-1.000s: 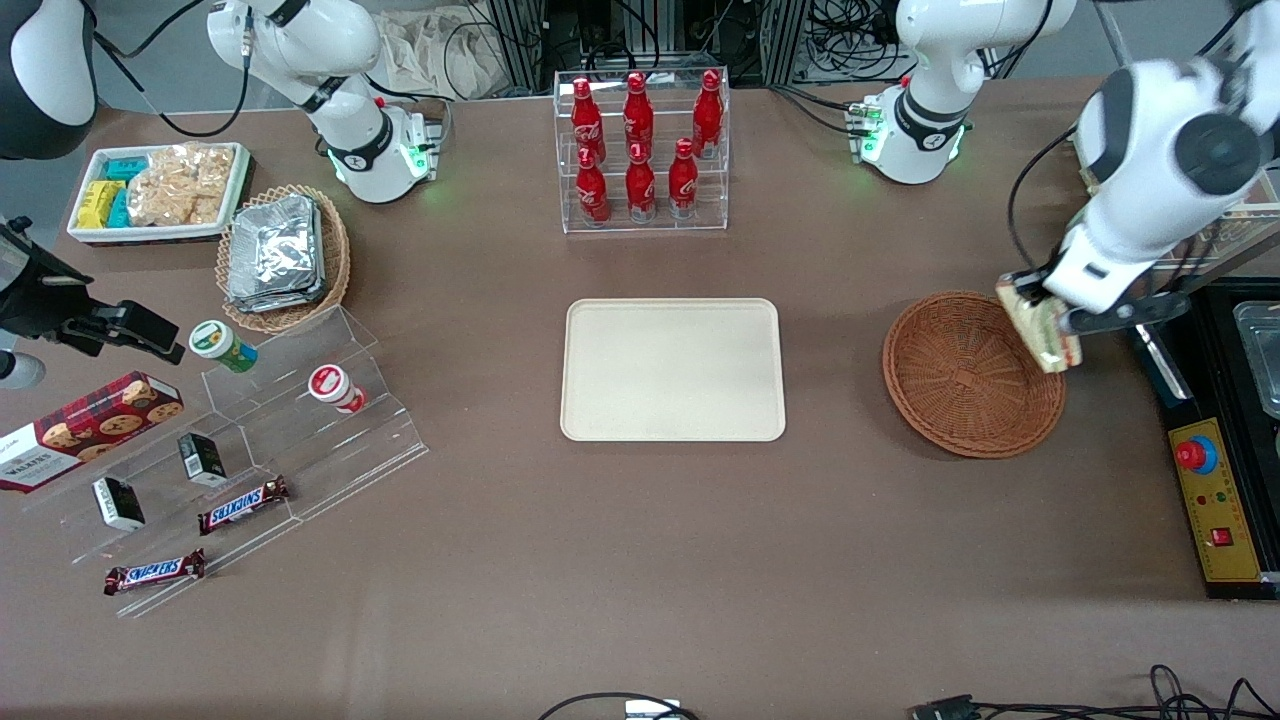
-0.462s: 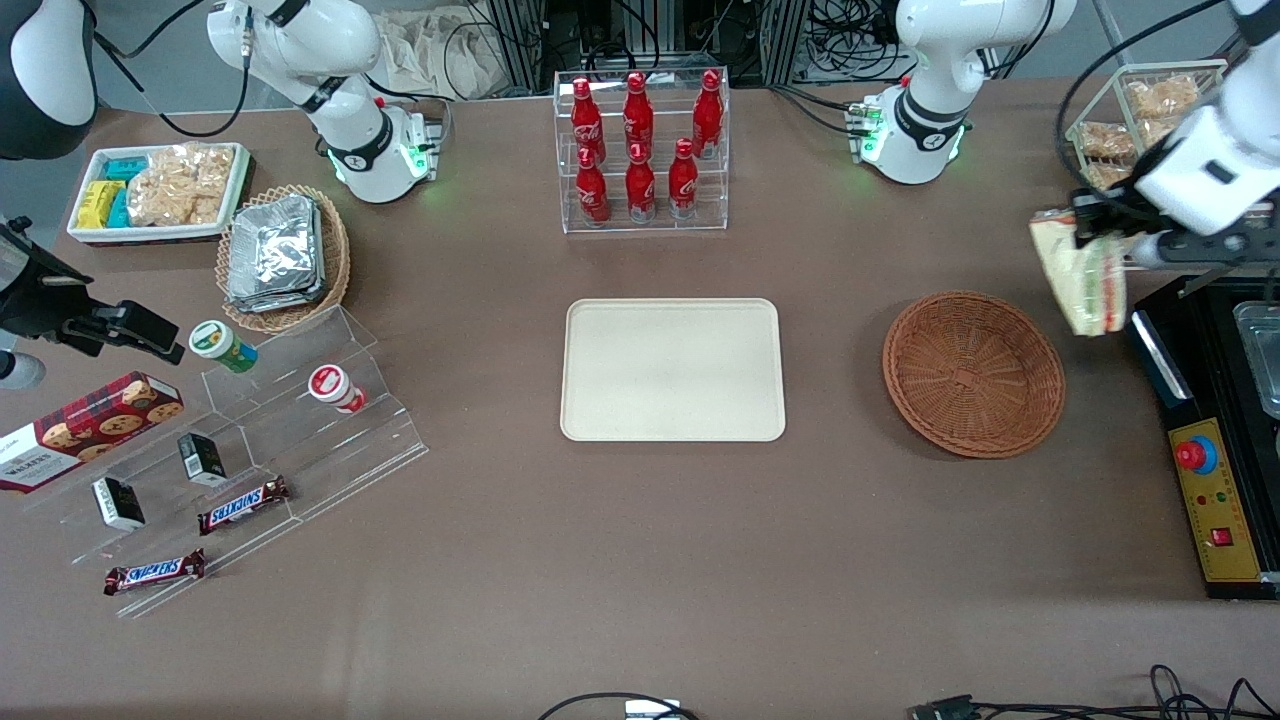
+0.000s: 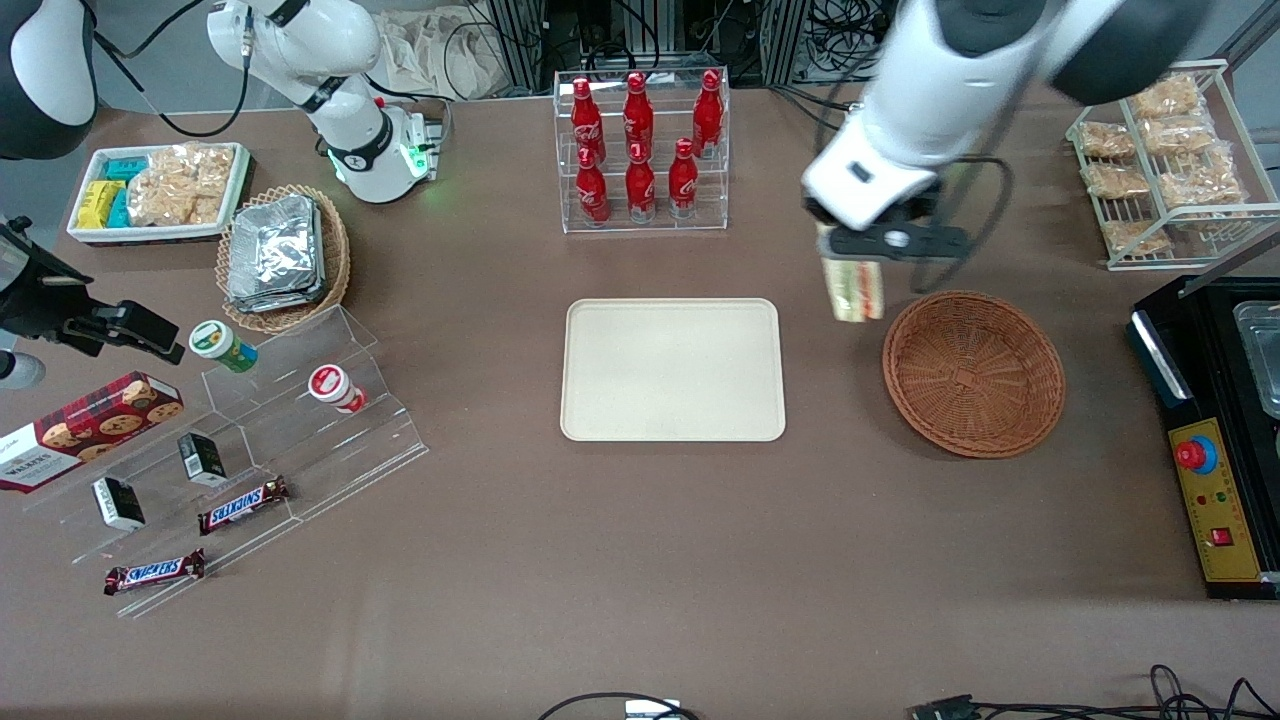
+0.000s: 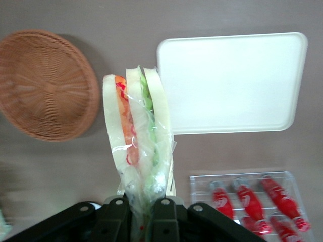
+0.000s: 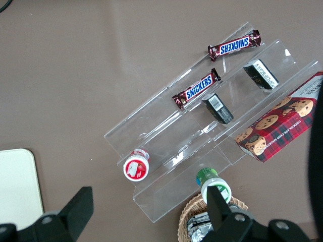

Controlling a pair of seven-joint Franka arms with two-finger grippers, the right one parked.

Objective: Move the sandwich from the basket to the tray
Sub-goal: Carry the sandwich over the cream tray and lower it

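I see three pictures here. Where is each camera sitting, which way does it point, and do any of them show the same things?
Front view: high above the table, looking down; shows both arms, the gripper holding the sandwich above bare table between tray and basket.
Left wrist view: on the working arm, looking down past its fingers at sandwich, tray, basket.
Right wrist view: on the parked arm, facing down at the Snickers bars; dark gripper parts show.
Shared: front and left wrist both show sandwich, tray, basket.
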